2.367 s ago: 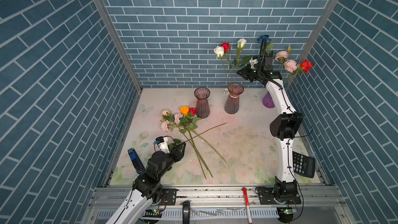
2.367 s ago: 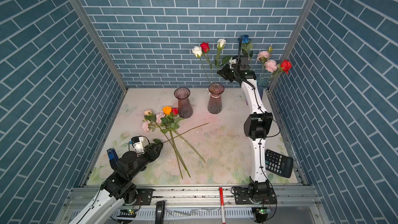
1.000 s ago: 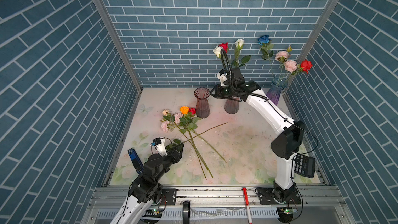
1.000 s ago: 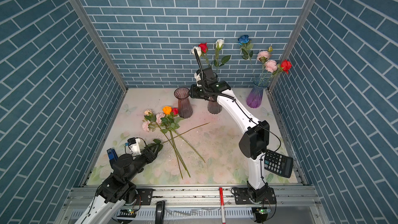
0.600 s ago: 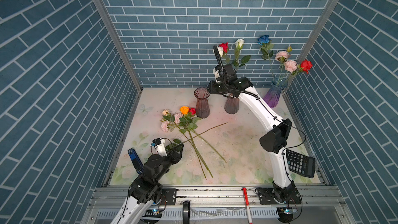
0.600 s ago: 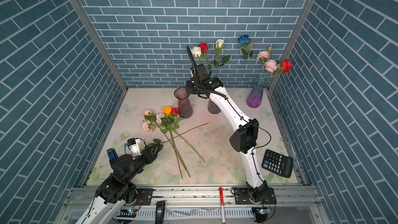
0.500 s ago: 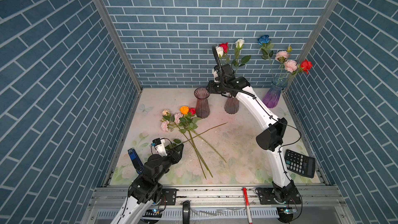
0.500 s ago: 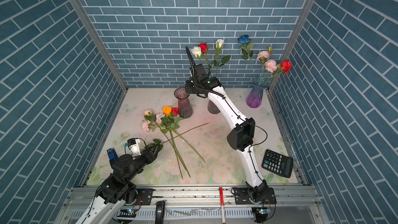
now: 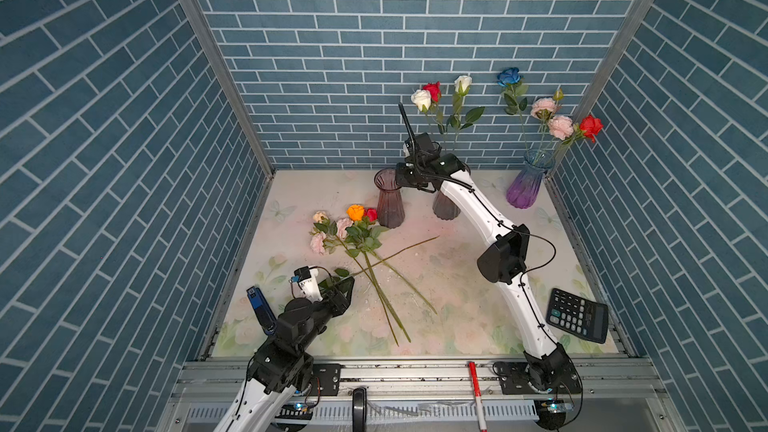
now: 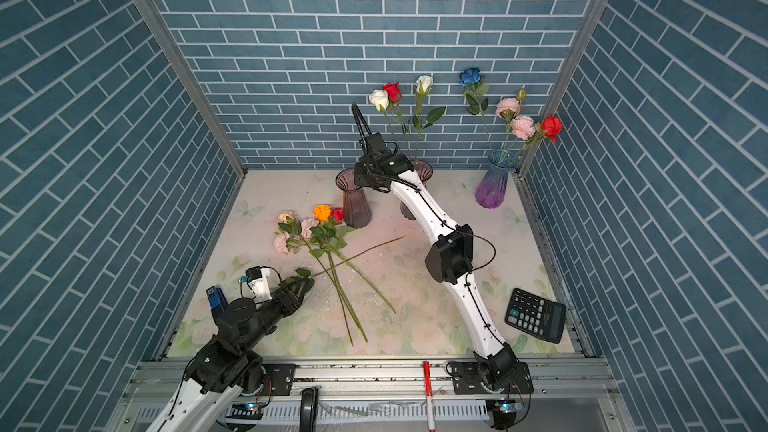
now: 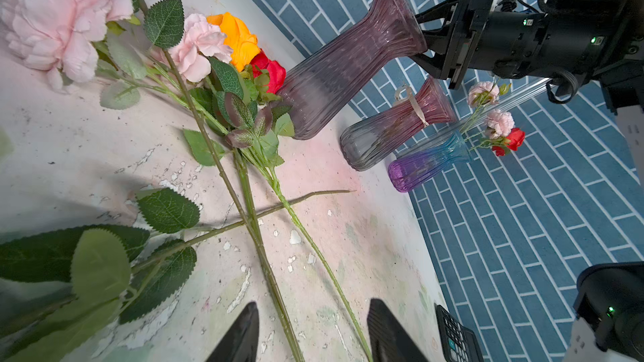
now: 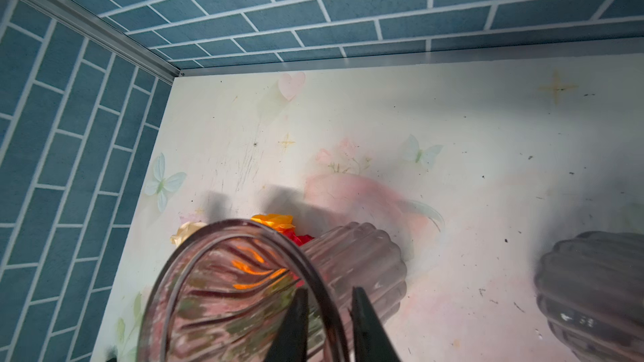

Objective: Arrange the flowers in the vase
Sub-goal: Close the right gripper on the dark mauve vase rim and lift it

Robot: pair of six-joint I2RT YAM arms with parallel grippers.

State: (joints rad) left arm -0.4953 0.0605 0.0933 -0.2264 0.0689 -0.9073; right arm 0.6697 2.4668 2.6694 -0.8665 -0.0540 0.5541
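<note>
Rim of empty vase (image 12: 226,290) in the narrow gap of right gripper (image 12: 329,294): one finger (image 12: 296,325) inside the mouth, the other outside. Cannot tell whether pinching the glass or only straddling it. Upright on the table (image 9: 457,284), at its far end, with the right arm stretched across the middle to it in both top views. Through the glass just beyond these jaws, orange bloom (image 12: 273,219) and a red one beside it.

Spread fingers on left gripper (image 11: 313,336), at the near end; holds nothing. Ahead of its jaws, flowers (image 9: 357,226) loose on the table: pink, cream, orange and red heads farthest from the fingertips, the red one just beside the empty vase. Green stems crossed, two of them showing through the gap in the left wrist view. Near one finger, leaves (image 11: 101,262) of another stem.

Behind the right jaws, middle vase (image 9: 442,209) with white, red and cream roses (image 9: 432,91). Well apart to their outer side, purple vase (image 9: 525,189) with blue, pink and red heads. Well apart from both pairs of jaws, calculator (image 9: 577,320).
</note>
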